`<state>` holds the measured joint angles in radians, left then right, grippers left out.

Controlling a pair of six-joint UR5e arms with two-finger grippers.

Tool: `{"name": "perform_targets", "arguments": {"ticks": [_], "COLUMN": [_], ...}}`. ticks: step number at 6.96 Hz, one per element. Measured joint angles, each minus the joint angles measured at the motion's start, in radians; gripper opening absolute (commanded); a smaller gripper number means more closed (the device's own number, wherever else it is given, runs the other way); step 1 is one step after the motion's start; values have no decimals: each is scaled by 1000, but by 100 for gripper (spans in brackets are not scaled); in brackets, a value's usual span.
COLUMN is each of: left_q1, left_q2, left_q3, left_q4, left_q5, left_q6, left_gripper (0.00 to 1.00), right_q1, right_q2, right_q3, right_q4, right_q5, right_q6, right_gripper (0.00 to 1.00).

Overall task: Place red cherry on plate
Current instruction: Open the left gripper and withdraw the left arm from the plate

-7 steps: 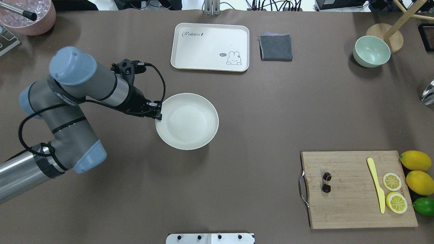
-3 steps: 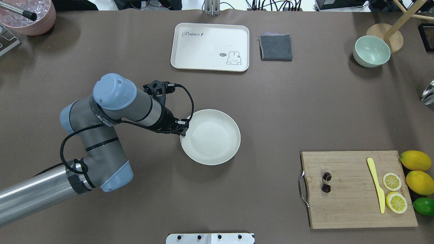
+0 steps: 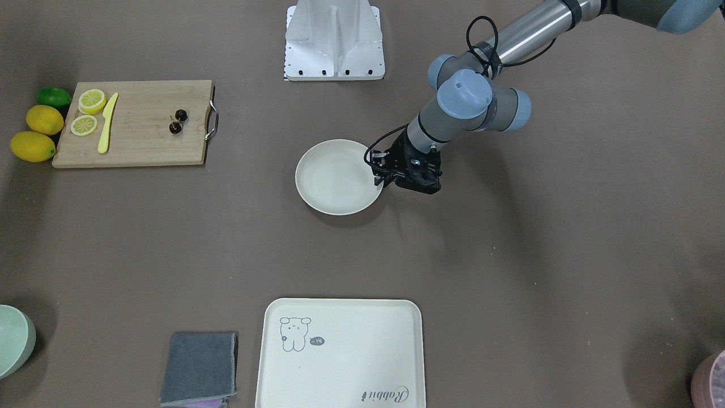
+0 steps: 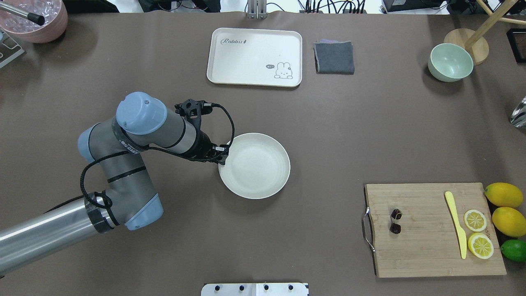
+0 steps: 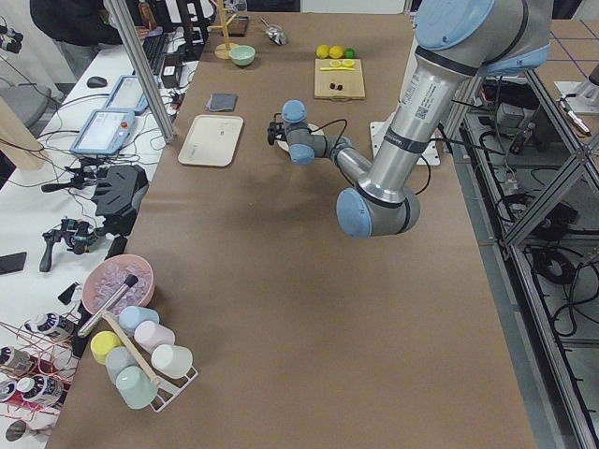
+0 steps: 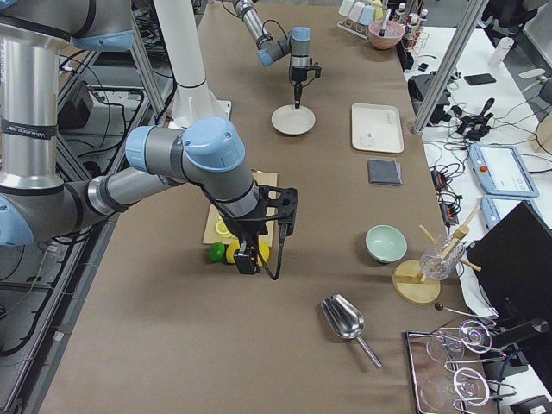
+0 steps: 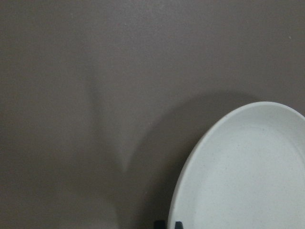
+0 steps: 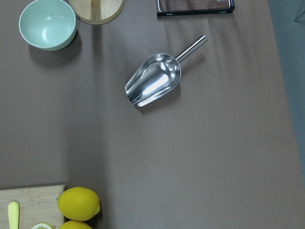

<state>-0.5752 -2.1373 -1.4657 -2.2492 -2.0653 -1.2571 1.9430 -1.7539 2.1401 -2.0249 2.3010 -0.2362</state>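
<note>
The round cream-white plate (image 4: 259, 168) rests on the brown table near its middle. My left gripper (image 4: 223, 158) is starting to open at the plate's left rim; in the front-facing view the gripper (image 3: 378, 180) sits at the plate's (image 3: 334, 178) right edge. The left wrist view shows the plate (image 7: 248, 181) with two dark fingertips at its rim. The red cherry (image 4: 395, 221), a dark glossy pair, lies on the wooden cutting board (image 4: 427, 246), far right of the plate. My right gripper (image 6: 247, 261) hangs over the lemons by the board; I cannot tell whether it is open or shut.
On the board lie a yellow knife (image 4: 456, 224) and two lemon slices (image 4: 475, 220). Whole lemons (image 4: 503, 195) and a lime sit at its right. A rabbit tray (image 4: 254, 49), grey cloth (image 4: 334, 57) and green bowl (image 4: 450, 62) line the far side. A metal scoop (image 8: 155, 81) lies beyond.
My left arm has moved right and toward the robot with the plate in its grip. Over the last half second it has hardly moved. The cherry has stayed put.
</note>
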Motion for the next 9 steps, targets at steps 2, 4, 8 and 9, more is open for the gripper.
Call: {"name": "perform_targets", "arguments": {"ticks": [2, 4, 8, 9], "left_q1": [-26, -145, -450, -509], "left_q2": [-2, 37, 332, 403], "left_q3": [-1, -26, -236, -258], "left_q4": [-4, -2, 5, 5], "left_q5": [-24, -157, -383, -407], "left_q6": [13, 33, 258, 343], "left_gripper": [98, 98, 98, 98], "right_q1": [0, -21, -155, -182], "right_q2": [-3, 12, 58, 61], "right_q3": [1, -3, -41, -42], "right_q4": [0, -18, -72, -72], "right_q5": [0, 0, 51, 78], "right_q6": [-1, -1, 12, 17], "right_gripper": [100, 100, 100, 100]}}
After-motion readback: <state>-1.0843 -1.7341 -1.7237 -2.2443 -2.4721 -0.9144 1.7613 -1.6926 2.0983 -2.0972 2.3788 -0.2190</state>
